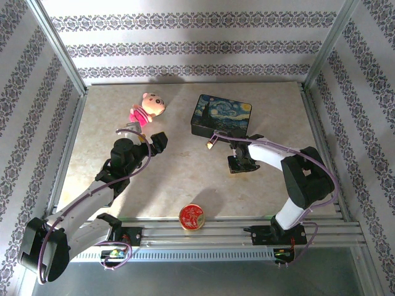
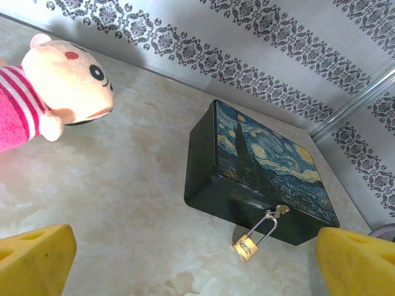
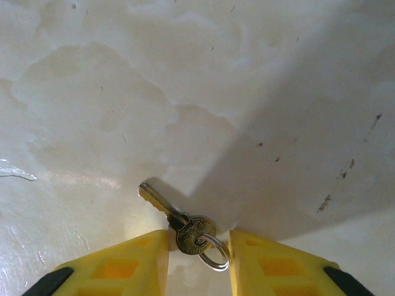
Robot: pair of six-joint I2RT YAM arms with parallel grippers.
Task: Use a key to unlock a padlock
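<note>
Right at the near edge, a round red-and-gold tin (image 1: pixel 192 217) sits on the tabletop (image 1: pixel 173 179). Moving up, the right pincer (image 3: pixel 198 250) is down low over the marbled surface, right on the key (image 3: pixel 176 217)! That small brass-toned key lies flat with its blade angled away. Its round head and a silvery split ring (image 3: pixel 214 255) are tucked between the two yellow fingers (image 3: pixel 126 266). Those fingers stand narrowly apart, one on either side of the head. A thin strip of tabletop shows between one finger and the metal, so they flank the key rather than pinch it.

Across the way, the left pincer (image 2: pixel 197 265) hangs above the surface, spread wide, with nothing between its yellow pads (image 2: pixel 37 259). Its camera looks out toward the box.

And there is the prize: the padlock (image 2: pixel 245 246), tiny and brass. Its silvery shackle is threaded through the clasp (image 2: pixel 281 209) on the front wall of the painted box (image 2: pixel 265 154), and its body sits down by the foot of that wall. From above, it lies between the two pincers, nearer the right one.

The box is dark, with a swirling blue-and-yellow starry night on its lid, and it lies closed toward the right rear. To its left, a pink-and-white plush toy (image 1: pixel 147 110) lies just beyond the left pincer. Behind it all stands patterned wallpaper (image 1: pixel 185 49).
</note>
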